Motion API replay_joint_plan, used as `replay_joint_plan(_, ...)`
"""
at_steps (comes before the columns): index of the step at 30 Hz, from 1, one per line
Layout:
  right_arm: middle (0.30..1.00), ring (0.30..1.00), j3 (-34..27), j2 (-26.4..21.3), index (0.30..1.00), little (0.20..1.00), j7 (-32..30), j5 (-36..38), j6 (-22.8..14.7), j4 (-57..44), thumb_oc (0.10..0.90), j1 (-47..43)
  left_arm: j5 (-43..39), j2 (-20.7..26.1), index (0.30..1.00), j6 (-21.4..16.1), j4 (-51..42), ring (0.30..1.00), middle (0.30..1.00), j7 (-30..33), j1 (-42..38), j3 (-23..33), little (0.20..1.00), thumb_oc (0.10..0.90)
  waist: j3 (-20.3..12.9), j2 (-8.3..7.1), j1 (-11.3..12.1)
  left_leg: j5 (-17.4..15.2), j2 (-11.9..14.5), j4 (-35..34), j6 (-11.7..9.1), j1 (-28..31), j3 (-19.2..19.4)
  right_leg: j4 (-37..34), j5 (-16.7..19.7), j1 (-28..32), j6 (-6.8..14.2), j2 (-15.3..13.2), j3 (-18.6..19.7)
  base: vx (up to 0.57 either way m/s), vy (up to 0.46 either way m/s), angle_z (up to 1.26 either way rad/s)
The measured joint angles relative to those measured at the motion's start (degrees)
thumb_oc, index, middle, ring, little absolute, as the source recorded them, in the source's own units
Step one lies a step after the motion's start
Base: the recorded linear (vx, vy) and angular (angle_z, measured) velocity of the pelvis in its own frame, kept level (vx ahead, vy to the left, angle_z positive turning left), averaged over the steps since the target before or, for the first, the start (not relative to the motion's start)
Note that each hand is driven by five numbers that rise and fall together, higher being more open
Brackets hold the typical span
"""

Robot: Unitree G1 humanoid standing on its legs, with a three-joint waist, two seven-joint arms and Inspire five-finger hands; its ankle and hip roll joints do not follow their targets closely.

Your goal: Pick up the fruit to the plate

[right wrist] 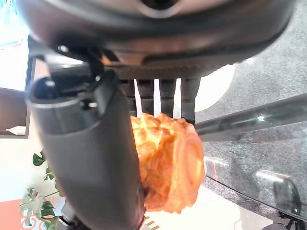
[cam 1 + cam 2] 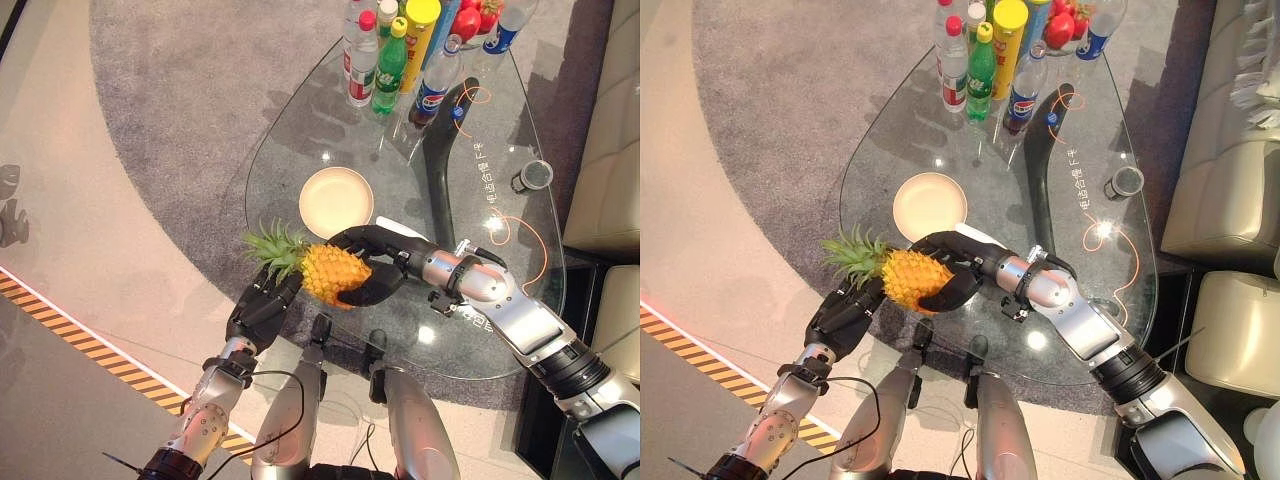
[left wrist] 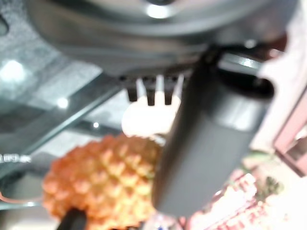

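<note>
Pineapple (image 2: pixel 333 273) held above the near edge of the glass table (image 2: pixel 500 330), just short of the plate (image 2: pixel 336 201). Right hand (image 2: pixel 378 262) is curled round its body; left hand (image 2: pixel 262 308), fingers mostly open, is placed by the leafy crown. Judged rigid, knobbly, likely light; body grip is preferred over leaves.

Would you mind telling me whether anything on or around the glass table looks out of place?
Nothing looks spilled or damaged. The pineapple is held over the table's near edge by the right hand, beside the left hand; the plate is bare and the bottles stand upright.
</note>
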Motion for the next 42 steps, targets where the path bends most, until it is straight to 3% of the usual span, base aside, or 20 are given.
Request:
replay_joint_plan(6, 0.300, 0.300, 0.0, 0.0, 0.300, 0.200, 4.1, 0.5, 1.8, 0.0, 0.100, -1.0, -5.8, -1.0, 0.900, -0.5, 0.0, 0.900, 0.900, -2.8, 1.3, -0.8, 0.900, 0.800, 0.0, -0.01, -0.1, 0.0, 0.0, 0.2, 0.0, 0.1, -0.1, 0.0, 0.0, 0.2, 0.0, 0.0, -0.1, 0.01, -0.004, 0.00)
replay_joint_plan(13, 0.300, 0.300, 0.8, 4.1, 0.300, 0.200, 6.8, 5.4, 2.5, 0.0, 0.100, -1.2, -11.4, -5.3, 0.900, -7.2, -0.5, 0.900, 0.900, -12.1, 1.8, -0.4, 0.900, 0.800, 0.0, -0.03, 0.1, 0.1, 0.0, 0.4, -0.1, 0.1, -0.2, 0.4, 0.0, 0.2, 0.0, 0.0, -0.3, 0.00, 0.000, 0.00)
replay_joint_plan(27, 0.300, 0.300, 0.7, 5.4, 0.300, 0.200, 7.2, 4.7, 3.8, 0.0, 0.100, -2.4, -12.6, -6.0, 0.900, -8.9, -0.4, 0.900, 0.900, -12.8, 1.9, -0.4, 0.900, 0.800, 0.0, -0.06, 0.0, 0.1, -0.4, 0.5, -0.1, 0.0, -0.4, 1.9, -0.7, -0.5, -0.1, -0.5, -0.3, 0.00, 0.000, 0.00)
replay_joint_plan(28, 0.300, 0.300, 0.7, 5.4, 0.300, 0.200, 7.2, 4.6, 3.9, 0.0, 0.100, -2.4, -12.3, -6.0, 0.851, -8.9, -0.4, 0.851, 0.851, -12.5, 1.9, -0.4, 0.842, 0.742, 0.0, -0.06, 0.0, 0.1, -0.4, 0.5, -0.1, 0.0, -0.4, 1.9, -0.7, -0.5, -0.1, -0.5, -0.3, 0.00, 0.000, 0.00)
replay_joint_plan(29, 0.300, 0.300, 0.7, 5.4, 0.300, 0.200, 7.2, 4.5, 4.1, 0.0, 0.100, -2.3, -12.1, -6.0, 0.545, -8.7, -0.4, 0.545, 0.545, -12.0, 1.9, -0.4, 0.485, 0.385, 0.0, -0.06, 0.0, 0.1, -0.4, 0.5, -0.1, 0.0, -0.5, 1.9, -0.8, -0.5, -0.1, -0.5, -0.3, 0.00, 0.000, 0.00)
replay_joint_plan(30, 0.300, 0.300, 0.7, 5.4, 0.300, 0.200, 7.2, 4.5, 4.2, 0.1, 0.100, -2.2, -11.8, -6.0, 0.342, -8.5, -0.4, 0.342, 0.342, -11.8, 1.9, -0.4, 0.249, 0.149, 0.0, -0.06, 0.0, 0.1, -0.4, 0.5, -0.1, -0.1, -0.5, 1.9, -0.8, -0.6, 0.0, -0.5, -0.3, 0.00, 0.000, 0.00)
replay_joint_plan(31, 0.300, 0.300, 0.7, 5.4, 0.300, 0.200, 7.3, 4.5, 4.3, 0.2, 0.100, -2.2, -11.4, -6.0, 0.300, -8.4, -0.4, 0.300, 0.300, -11.6, 1.9, -0.4, 0.200, 0.100, 0.0, -0.06, 0.0, 0.1, -0.4, 0.5, -0.1, -0.1, -0.5, 1.9, -0.8, -0.6, 0.0, -0.5, -0.3, 0.00, 0.000, 0.00)
replay_joint_plan(42, 0.300, 0.300, 1.2, 5.9, 0.300, 0.200, 8.8, 4.2, 4.6, 0.2, 0.100, -2.2, -8.6, -5.4, 0.300, -9.4, 0.5, 0.300, 0.300, -11.6, 1.9, -0.4, 0.200, 0.100, 0.0, -0.07, -0.1, 0.1, -0.4, 0.5, -0.1, -0.2, -0.4, 2.0, -0.9, -0.7, -0.1, -0.6, -0.3, 0.00, 0.000, 0.00)
